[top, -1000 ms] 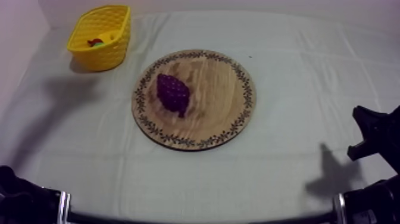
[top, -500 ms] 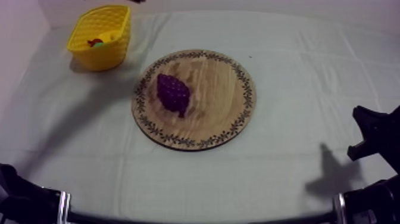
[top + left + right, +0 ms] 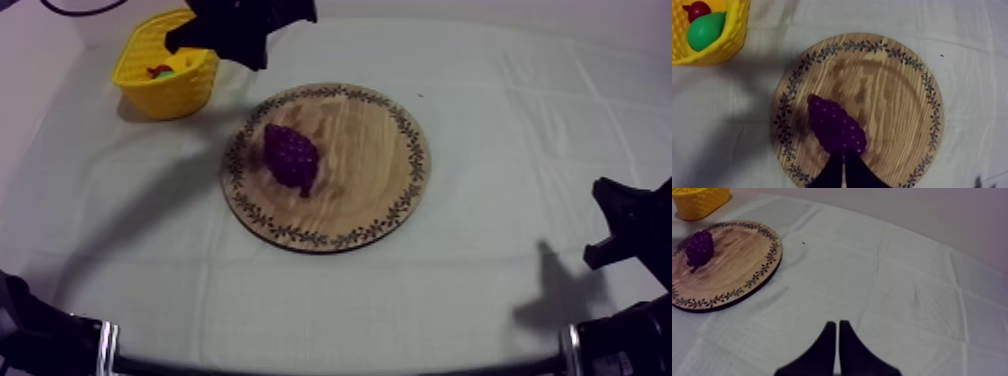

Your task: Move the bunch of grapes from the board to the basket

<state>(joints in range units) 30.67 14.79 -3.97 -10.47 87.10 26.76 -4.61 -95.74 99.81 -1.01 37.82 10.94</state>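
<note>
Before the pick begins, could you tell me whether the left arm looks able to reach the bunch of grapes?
Probably yes. The left gripper hangs over the wooden board by the bunch of grapes, which lies alone there with nothing between; it is shut and must open first.

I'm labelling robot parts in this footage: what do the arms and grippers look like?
The left arm and right arm are black and angular. The left gripper and right gripper each have two black fingers tapering to narrow tips.
</note>
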